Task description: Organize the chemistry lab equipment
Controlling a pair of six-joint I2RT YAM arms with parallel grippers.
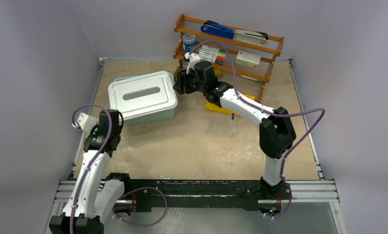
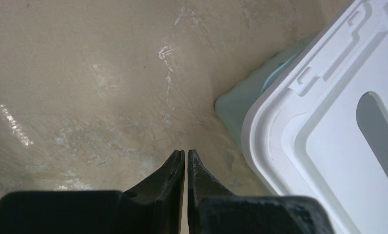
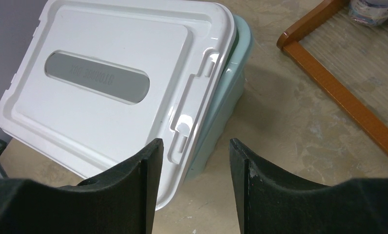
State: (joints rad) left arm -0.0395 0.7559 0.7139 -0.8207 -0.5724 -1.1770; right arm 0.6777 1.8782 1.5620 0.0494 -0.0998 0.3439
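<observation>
Right tool (image 3: 194, 142) hangs parted over teal bin (image 3: 228, 105), white lid (image 3: 109, 73) on.

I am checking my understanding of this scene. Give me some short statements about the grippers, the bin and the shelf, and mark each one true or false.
1. The left gripper is shut and empty. True.
2. The right gripper holds the lid. False: its jaws stand apart and empty, near the right edge of the bin.
3. The white lid lies on the bin. True.
4. The stapler lies on the table. False: it is on the top level of the wooden shelf.
5. The yellow rack is left of the bin. False: it is to the right of the bin, partly hidden under the right arm.
</observation>
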